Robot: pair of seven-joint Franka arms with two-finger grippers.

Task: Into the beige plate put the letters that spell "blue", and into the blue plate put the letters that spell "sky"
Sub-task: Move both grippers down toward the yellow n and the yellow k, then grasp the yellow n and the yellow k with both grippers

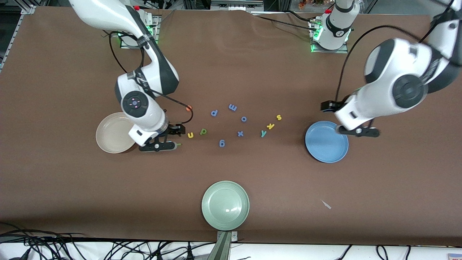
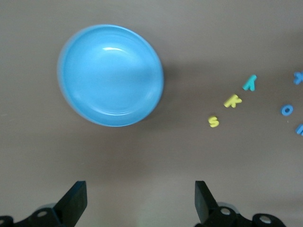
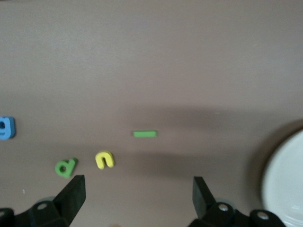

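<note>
From my remote station I see the yellow "u" (image 1: pixel 190 135) and green "b" (image 1: pixel 203 131) lying side by side on the brown table (image 1: pixel 252 72), the thin green "l" (image 3: pixel 145 134) close by, under the right arm's hand, and the orange "e" (image 1: pixel 188 107) farther from the front camera, all toward the right arm's end, none of them in the beige plate (image 1: pixel 112 135), which sits just beside that group. Toward the left arm's end, the teal "y" (image 1: pixel 264 133), yellow-orange "k" (image 1: pixel 270 126) and yellow "s" (image 1: pixel 279 117) run in a slanted line near the blue plate (image 1: pixel 325 144), also outside it. Periwinkle-blue letters (image 1: pixel 232 107) are scattered between the two sets. The right gripper (image 3: pixel 137 198) hangs low over the table beside the "l", jaws spread apart and holding nothing; the left gripper (image 2: pixel 139 201) hovers by the blue plate's rim, its jaws likewise wide and bare. A pale green plate (image 1: pixel 225 206) sits nearest the front camera
</note>
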